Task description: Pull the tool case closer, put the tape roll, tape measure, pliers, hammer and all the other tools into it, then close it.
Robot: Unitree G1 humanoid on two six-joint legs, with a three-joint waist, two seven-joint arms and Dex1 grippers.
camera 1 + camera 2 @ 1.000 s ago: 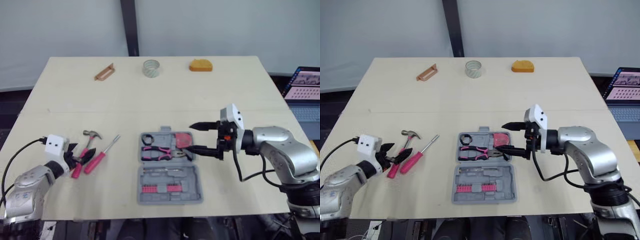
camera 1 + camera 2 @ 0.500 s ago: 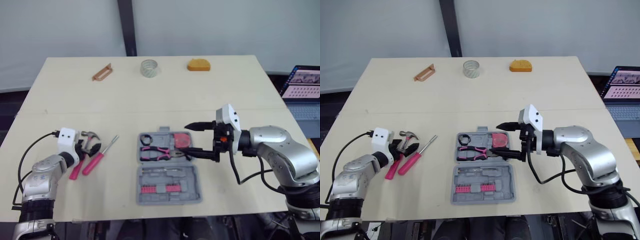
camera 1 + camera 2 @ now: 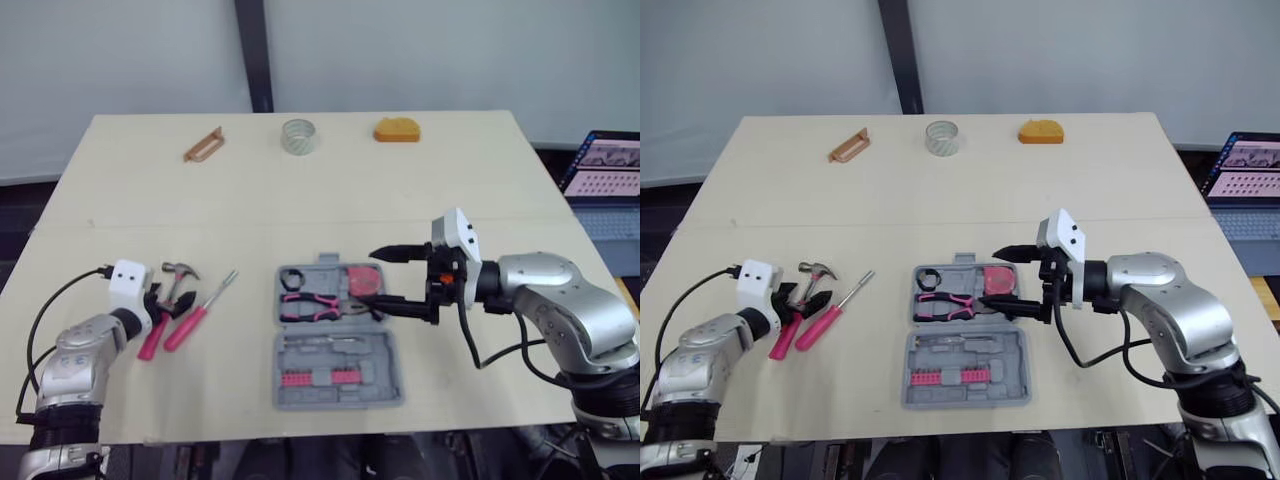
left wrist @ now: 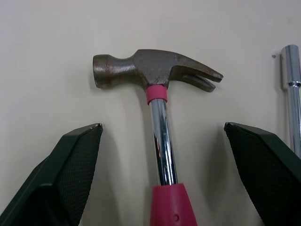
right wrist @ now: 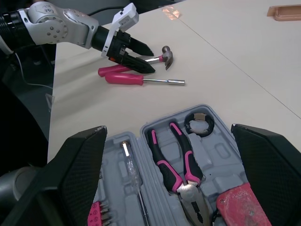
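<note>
The grey tool case (image 3: 338, 360) lies open at the table's near middle. In its far half are pink pliers (image 5: 181, 165), a black tape roll (image 5: 199, 123) and a red tape measure (image 3: 367, 280). My right gripper (image 3: 385, 277) is open and hovers at the case's right edge, over the red tape measure. A pink-handled hammer (image 4: 157, 94) and a pink screwdriver (image 3: 200, 312) lie side by side left of the case. My left gripper (image 3: 160, 303) is open, with its fingers (image 4: 70, 174) on either side of the hammer's shaft, just behind the head.
Along the far edge lie a copper-coloured handle piece (image 3: 203, 146), a clear tape roll (image 3: 299, 135) and an orange toast-shaped piece (image 3: 397, 130). A laptop (image 3: 610, 170) stands off the table's right side. The case's near half holds a tester screwdriver (image 5: 131, 165) and pink bits (image 3: 305, 377).
My left gripper reached forward to the hammer, then eased back slightly along its handle. The right gripper shifted a little left toward the case and has stayed there.
</note>
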